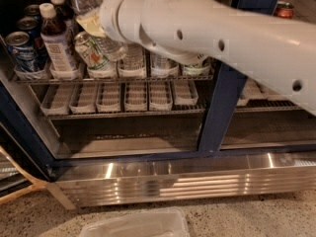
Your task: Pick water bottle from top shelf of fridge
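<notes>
While its fingers [91, 22] pinch the tilted water bottle [112, 47], gripper [98, 20] over edge of top shelf [148, 77], can [89, 51] just beside.

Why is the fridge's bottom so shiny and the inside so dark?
In the camera view, the steel base panel glares with bright streaks of reflected light; the fridge is shadowed inside; the white arm looks brightly lit, its pincer up by the water bottle at the top shelf.

Gripper [97, 23] beside water bottle [112, 47] at top shelf [163, 77], cans [22, 51] further left
</notes>
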Controlling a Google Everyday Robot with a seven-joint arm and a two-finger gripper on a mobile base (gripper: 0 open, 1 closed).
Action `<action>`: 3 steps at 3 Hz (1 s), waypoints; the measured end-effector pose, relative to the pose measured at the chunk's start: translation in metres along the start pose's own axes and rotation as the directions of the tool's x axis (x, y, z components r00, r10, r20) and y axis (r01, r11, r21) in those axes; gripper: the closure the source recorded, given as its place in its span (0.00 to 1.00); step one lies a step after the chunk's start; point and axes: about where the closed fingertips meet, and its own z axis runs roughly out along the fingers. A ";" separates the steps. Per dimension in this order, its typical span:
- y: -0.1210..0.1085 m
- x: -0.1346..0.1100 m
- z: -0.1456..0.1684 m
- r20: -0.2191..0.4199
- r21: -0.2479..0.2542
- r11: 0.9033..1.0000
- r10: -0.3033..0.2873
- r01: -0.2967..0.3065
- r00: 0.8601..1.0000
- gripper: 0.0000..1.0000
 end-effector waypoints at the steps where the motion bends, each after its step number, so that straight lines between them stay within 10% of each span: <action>1: -0.030 -0.051 -0.016 0.087 0.027 1.000 0.011 -0.014 0.996 1.00; 3: -0.033 -0.029 -0.083 0.086 -0.026 0.989 0.146 -0.145 0.986 1.00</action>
